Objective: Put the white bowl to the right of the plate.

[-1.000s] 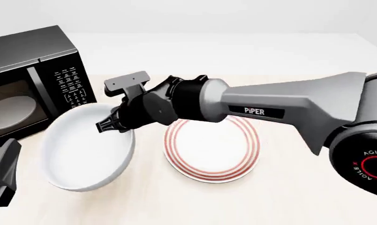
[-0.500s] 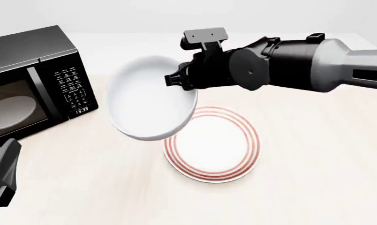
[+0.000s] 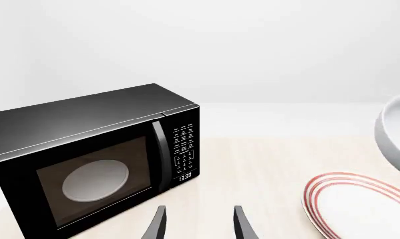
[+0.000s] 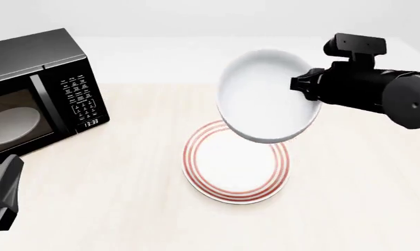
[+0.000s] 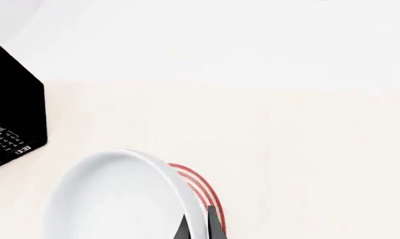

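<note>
The white bowl (image 4: 266, 97) hangs tilted in the air above the far right part of the plate (image 4: 236, 162), which lies flat on the table with red rings at its rim. My right gripper (image 4: 309, 90) is shut on the bowl's right rim. In the right wrist view the bowl (image 5: 114, 199) fills the lower part, its rim pinched between the fingertips (image 5: 201, 225), with the plate's red rings (image 5: 203, 191) showing behind. My left gripper (image 3: 198, 224) stands open near the table's front left, nothing between its fingers. The bowl's edge (image 3: 394, 134) and the plate (image 3: 359, 206) show in the left wrist view.
A black microwave (image 4: 36, 86) stands at the left of the table, door shut, a pale disc behind its glass. The left arm's gripper body (image 4: 2, 191) sits at the front left edge. Bare tabletop (image 4: 363, 172) lies right of the plate.
The right gripper has lifted the bowl from the table left of the plate and carried it rightward, now above the plate's far right side. The left arm has not moved.
</note>
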